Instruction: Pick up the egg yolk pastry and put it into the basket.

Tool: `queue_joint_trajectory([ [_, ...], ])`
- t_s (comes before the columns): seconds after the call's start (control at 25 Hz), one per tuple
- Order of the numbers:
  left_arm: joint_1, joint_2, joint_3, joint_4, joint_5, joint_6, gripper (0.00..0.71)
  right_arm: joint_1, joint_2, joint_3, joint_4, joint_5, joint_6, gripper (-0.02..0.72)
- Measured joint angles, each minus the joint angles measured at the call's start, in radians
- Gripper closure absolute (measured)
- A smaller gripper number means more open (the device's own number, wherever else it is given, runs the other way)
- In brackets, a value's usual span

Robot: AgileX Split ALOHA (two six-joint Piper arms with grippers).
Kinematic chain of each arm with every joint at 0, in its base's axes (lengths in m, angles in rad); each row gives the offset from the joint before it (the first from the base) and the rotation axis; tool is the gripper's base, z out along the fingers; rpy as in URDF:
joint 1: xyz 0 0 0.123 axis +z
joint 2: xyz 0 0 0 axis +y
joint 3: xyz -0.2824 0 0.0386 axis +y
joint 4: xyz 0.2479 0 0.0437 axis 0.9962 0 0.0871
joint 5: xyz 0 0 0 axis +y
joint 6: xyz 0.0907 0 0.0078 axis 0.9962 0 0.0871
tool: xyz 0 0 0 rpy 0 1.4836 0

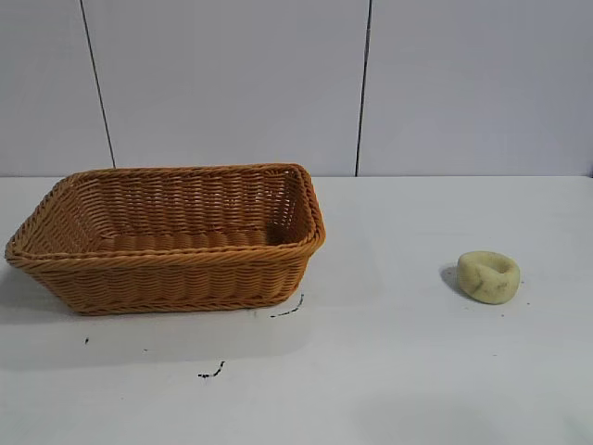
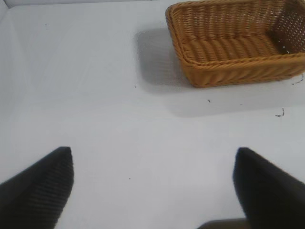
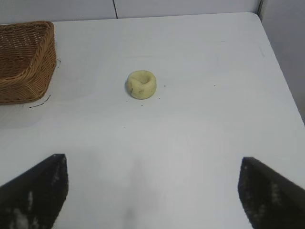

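Pastry (image 1: 488,276) dent-up, basket (image 1: 167,243) lengthwise left-right

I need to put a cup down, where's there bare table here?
One bare patch: between the basket and the egg yolk pastry. More lies along the near edge in front of both, where the open left gripper and right gripper hover. The basket fills the left side.

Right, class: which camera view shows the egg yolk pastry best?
The right wrist view: the egg yolk pastry sits near centre, dented top visible from above. The exterior view shows it from the side, right of the basket. The left wrist view misses it.
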Motion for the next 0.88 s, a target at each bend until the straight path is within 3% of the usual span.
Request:
queue_joint_trajectory([
  [0.6,0.000,0.000,0.000,0.000,0.000,0.000,0.017,0.000,0.010,-0.004,0.000,0.004,0.000,0.008],
  [0.88,0.000,0.000,0.000,0.000,0.000,0.000,0.017,0.000,0.329,-0.153,-0.001,0.015,0.000,0.008],
])
